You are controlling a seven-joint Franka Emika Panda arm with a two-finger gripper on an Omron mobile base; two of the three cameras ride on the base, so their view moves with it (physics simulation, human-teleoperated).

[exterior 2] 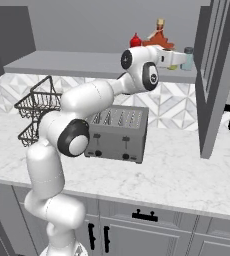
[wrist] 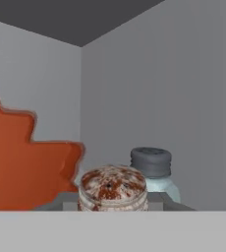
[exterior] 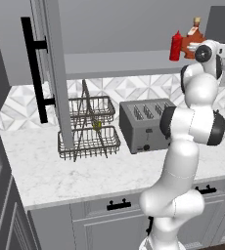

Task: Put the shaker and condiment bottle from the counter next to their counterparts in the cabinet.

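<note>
While no label reads legibly, end effector [wrist: 112,204] pinching shaker [wrist: 113,188] beside pale shaker [wrist: 152,170].

The table [exterior: 60,171] looks like polished white marble with grey veins. The toaster [exterior: 144,126] is matt grey metal, the basket [exterior: 87,134] thin dark wire. The cabinet [exterior: 109,66] shelf is flat matt grey. The red bottle [exterior: 176,46] looks like smooth plastic.

Gripper [exterior 2: 176,61] holds the shaker [exterior 2: 173,65] beside the pale blue-grey shaker [exterior 2: 188,58]
</note>
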